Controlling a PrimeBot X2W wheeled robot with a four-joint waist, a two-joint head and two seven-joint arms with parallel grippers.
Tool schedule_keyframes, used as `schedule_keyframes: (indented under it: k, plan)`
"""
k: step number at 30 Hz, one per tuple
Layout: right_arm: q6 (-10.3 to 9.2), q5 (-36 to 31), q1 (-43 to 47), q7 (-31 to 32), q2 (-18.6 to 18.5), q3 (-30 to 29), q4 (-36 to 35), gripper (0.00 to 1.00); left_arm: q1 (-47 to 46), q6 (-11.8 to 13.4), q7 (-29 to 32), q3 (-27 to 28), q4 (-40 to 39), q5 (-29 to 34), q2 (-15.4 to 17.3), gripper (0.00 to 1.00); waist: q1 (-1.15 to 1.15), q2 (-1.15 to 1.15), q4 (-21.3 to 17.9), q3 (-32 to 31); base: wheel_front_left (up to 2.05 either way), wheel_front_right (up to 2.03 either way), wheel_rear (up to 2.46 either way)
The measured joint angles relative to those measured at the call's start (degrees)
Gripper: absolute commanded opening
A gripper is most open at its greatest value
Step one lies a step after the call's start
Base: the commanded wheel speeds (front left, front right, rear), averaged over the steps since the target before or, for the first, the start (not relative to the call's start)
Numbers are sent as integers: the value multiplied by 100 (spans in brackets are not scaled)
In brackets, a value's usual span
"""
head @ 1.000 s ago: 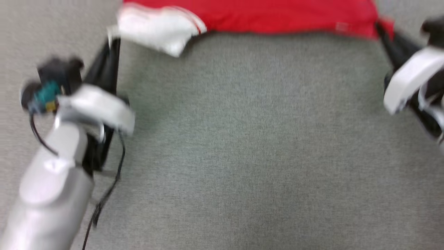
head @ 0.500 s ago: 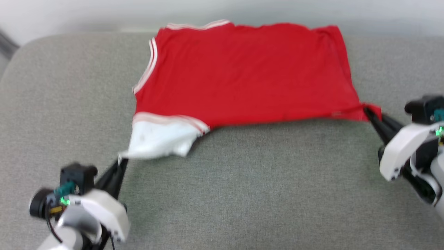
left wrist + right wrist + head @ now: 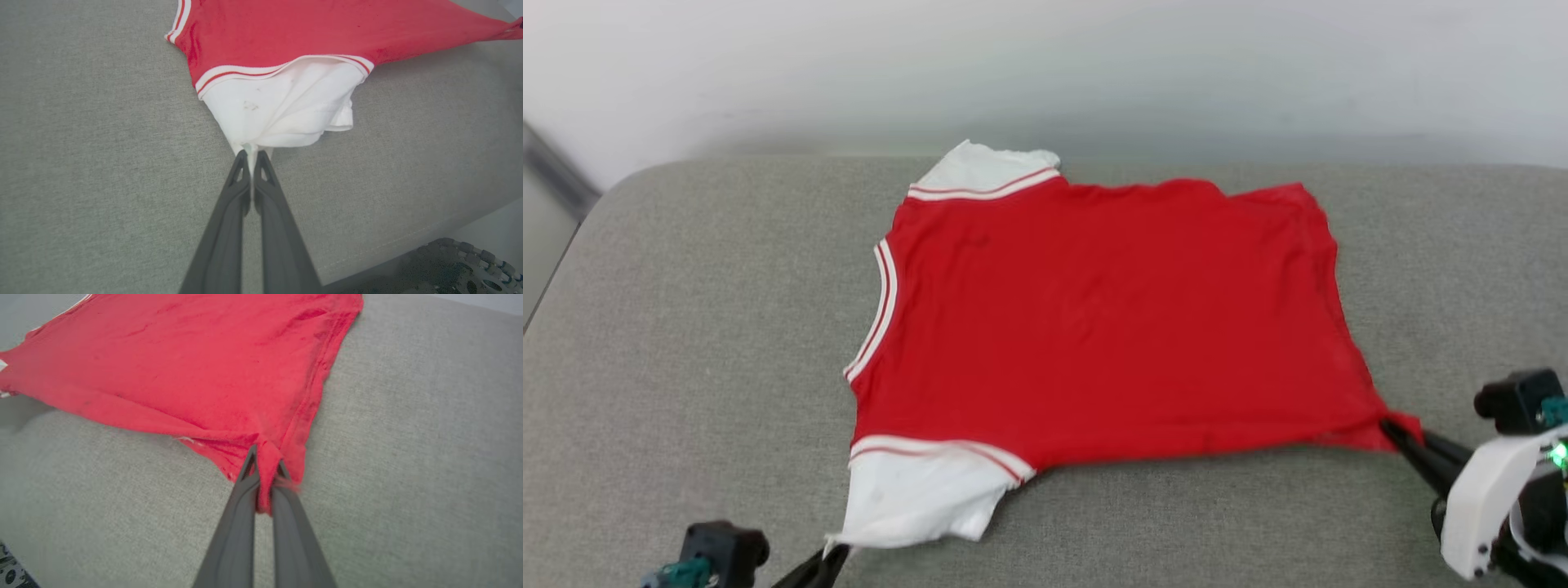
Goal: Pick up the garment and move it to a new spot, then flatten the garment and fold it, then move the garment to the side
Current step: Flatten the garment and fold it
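The garment (image 3: 1094, 318) is a red jersey with white sleeves and red-white striped trim, spread plain side up on a grey cushion (image 3: 686, 343). My left gripper (image 3: 829, 559) is shut on the tip of the near white sleeve (image 3: 286, 106), at the bottom left of the head view. In the left wrist view the gripper (image 3: 251, 154) pinches the sleeve's point. My right gripper (image 3: 1392, 429) is shut on the garment's near right hem corner (image 3: 265, 457). The right wrist view has red cloth bunched at my right gripper (image 3: 265, 462). The far sleeve (image 3: 980, 167) lies flat at the back.
A pale wall (image 3: 1045, 73) rises behind the cushion. The cushion's near edge and a dark part of the robot's base (image 3: 449, 265) lie at the lower right of the left wrist view. Bare grey cushion shows to the left, right and front of the garment.
The head camera has tilted up, so the whole garment and wall now show. Both grippers kept hold of their corners, and the garment lies more spread out.
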Motion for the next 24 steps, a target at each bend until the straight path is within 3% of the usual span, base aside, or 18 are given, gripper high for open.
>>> schedule_keyframes:
  k: [10, 24]
  plan:
    - [0, 390, 1111, 465, -361, -179, -877, 0, 800, 5, 563, 37, -694, -569, 504, 0, 0, 0, -90, -92, 0, 0, 0]
    - [0, 269, 1149, 650, -276, -1100, -1539, 0, -4, -127, -185, 454, -805, -186, 409, 0, 2, 0, -219, 272, 0, 0, 0]
